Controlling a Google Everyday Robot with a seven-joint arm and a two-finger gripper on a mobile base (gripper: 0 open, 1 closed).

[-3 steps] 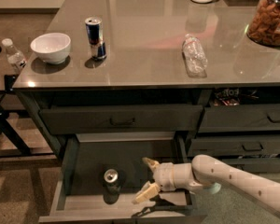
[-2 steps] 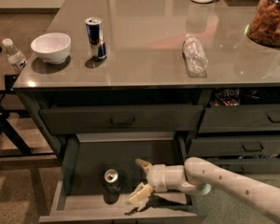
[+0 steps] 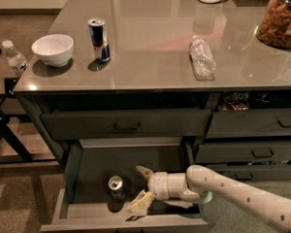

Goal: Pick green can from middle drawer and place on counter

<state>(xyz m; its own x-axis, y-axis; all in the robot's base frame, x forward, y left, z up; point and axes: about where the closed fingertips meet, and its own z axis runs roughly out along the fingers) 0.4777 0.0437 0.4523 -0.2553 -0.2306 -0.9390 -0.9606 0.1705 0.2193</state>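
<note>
Green can (image 3: 116, 183) stands upright on the floor of the open drawer (image 3: 71, 178), near the front. You see mostly its silver top, because the body is in shadow. The gripper (image 3: 142, 188) is inside the drawer too, just beside the can at its 3 o'clock, and the arm (image 3: 242, 198) reaches in from 4 o'clock. The jaws are spread wide, one finger (image 3: 144, 171) toward the back of the drawer and the other toward the front, and they pinch nothing. The can is not yet between them.

To do this step well, I think you should move the gripper straight toward 9 o'clock, low and level, until the can sits deep between the two fingers. Keep both fingers off the can on the way in. If one tip touches first, the can may tip over or slide toward the left wall. Close only when the can is centred, and grip the middle of the body, not the rim.

After that, lift it clear of the drawer front before you turn toward the counter (image 3: 150, 38). For the placing, the bare part between the blue can (image 3: 99, 39) and the lying bottle (image 3: 202, 57) looks like the safest spot.
</note>
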